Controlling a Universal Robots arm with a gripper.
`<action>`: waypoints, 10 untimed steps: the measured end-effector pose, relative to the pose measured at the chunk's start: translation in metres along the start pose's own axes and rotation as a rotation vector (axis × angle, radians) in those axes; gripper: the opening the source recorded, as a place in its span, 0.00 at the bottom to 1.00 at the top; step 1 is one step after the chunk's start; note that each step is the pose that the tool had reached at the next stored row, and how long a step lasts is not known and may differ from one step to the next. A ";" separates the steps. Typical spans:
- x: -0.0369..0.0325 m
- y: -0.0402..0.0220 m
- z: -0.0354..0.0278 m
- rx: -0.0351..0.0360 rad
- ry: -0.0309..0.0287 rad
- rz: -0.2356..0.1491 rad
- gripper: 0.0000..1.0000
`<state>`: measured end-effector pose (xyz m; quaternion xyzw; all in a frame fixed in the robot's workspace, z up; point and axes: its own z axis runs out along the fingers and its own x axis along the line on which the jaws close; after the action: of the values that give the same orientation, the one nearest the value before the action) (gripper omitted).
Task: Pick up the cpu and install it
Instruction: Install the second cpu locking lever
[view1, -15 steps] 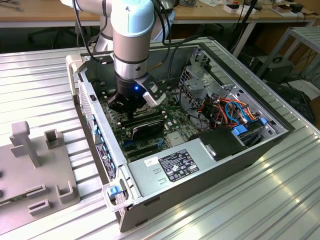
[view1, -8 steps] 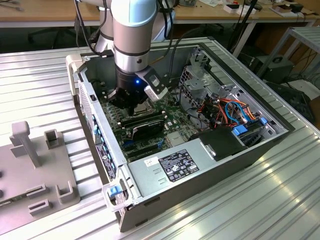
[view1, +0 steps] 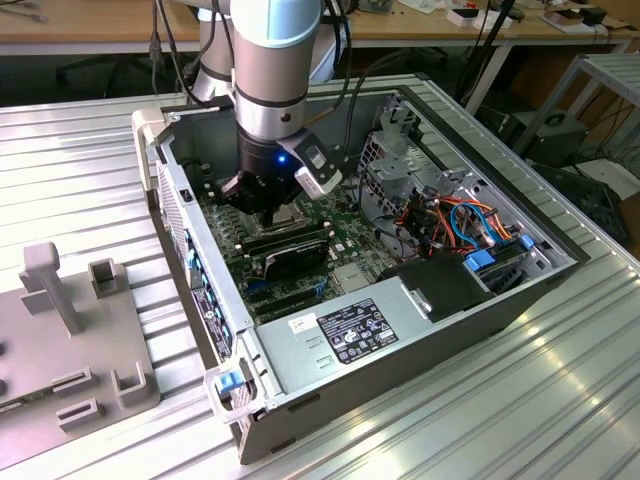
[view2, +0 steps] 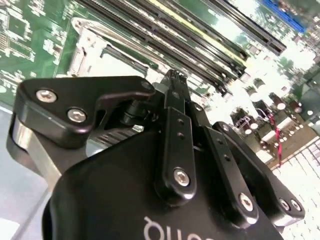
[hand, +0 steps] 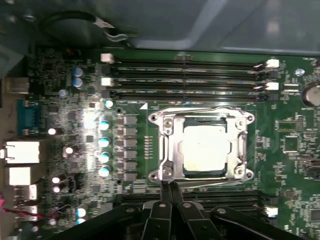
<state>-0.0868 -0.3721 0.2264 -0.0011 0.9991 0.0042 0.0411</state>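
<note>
Cpu (hand: 206, 150) edges under socket frame (hand: 165, 150)

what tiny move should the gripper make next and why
Probably a short straight lift. The chip already lies flat inside the metal socket frame on the motherboard, and the gripper, fingers pressed together and holding nothing, sits low at the frame's edge. Rising first would avoid dragging on the frame.
</note>
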 end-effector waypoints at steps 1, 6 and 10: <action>-0.0034 0.0000 0.0003 0.0000 0.0000 0.000 0.11; -0.0253 0.0003 0.0022 0.0000 0.0000 0.000 0.11; -0.0255 0.0076 0.0022 0.0001 0.0001 0.000 0.11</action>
<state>-0.0612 -0.3645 0.2263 -0.0012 0.9991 0.0042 0.0411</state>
